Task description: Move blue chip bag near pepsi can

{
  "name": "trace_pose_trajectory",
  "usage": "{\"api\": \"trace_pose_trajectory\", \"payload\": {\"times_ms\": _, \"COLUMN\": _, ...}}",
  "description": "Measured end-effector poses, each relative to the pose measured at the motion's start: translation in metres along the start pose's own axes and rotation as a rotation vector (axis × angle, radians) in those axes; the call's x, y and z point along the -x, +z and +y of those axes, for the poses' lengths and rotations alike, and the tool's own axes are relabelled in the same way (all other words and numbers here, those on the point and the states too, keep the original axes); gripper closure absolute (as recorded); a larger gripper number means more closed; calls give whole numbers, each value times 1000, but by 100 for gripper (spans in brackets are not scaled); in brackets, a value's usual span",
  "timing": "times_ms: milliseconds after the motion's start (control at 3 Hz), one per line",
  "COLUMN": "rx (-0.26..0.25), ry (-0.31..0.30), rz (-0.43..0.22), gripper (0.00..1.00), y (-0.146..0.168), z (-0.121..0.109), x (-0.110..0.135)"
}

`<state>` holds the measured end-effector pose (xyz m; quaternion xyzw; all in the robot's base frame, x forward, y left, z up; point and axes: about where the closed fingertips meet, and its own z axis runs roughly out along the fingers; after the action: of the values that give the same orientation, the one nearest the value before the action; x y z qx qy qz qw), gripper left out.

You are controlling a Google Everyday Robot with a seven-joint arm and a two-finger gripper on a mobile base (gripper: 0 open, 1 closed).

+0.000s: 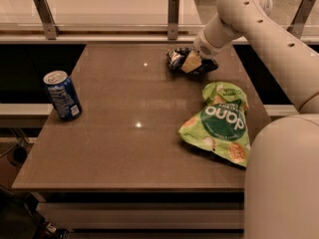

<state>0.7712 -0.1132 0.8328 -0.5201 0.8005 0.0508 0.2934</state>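
The blue chip bag (178, 59) is a small crumpled dark bag lying on the brown table (129, 148) at the far right of its middle. My gripper (194, 62) is down on the bag's right part and reaches in from the right. The pepsi can (62, 94) stands upright near the table's left edge, far from the bag and the gripper.
A larger bright green chip bag (219, 121) lies on the table's right side, in front of the gripper. My pale arm (269, 39) crosses the upper right. A glass rail with metal posts (173, 16) runs behind the table.
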Motion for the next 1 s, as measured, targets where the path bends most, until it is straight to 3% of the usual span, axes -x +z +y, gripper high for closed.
{"api": "trace_pose_trajectory", "payload": {"times_ms": 667, "rx": -30, "ry": -50, "rz": 21, "gripper": 100, "y": -50, "z": -7, "x": 28}}
{"api": "trace_pose_trajectory", "payload": {"times_ms": 1000, "rx": -10, "ry": -81, "rz": 9, "gripper": 100, "y": -65, "z": -5, "x": 40}}
